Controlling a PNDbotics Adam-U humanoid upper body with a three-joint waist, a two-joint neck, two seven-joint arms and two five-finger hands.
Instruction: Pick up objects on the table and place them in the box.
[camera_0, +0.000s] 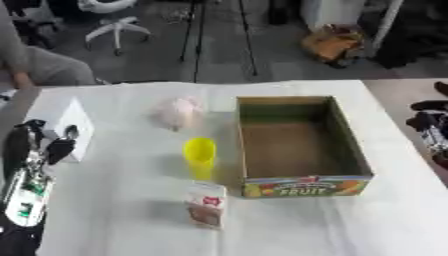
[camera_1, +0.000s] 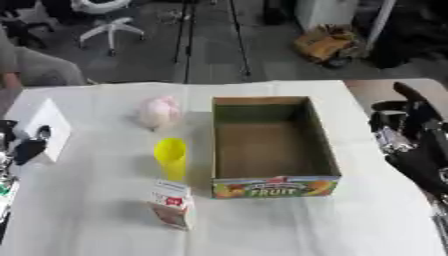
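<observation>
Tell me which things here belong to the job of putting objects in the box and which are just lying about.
Part of the job:
cardboard box, nothing in it
yellow cup
small carton
pink soft thing
white box, by the table's left edge
left hand
right hand

Lying about:
office chair
tripod
brown bag on the floor

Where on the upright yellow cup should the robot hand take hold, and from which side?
Probably round the yellow cup at its upper wall, just under the wide rim, coming from the cup's left. It stands upright with its mouth up, and the box stands close on its right, leaving little room there. The left robot hand is on the open side.
</observation>
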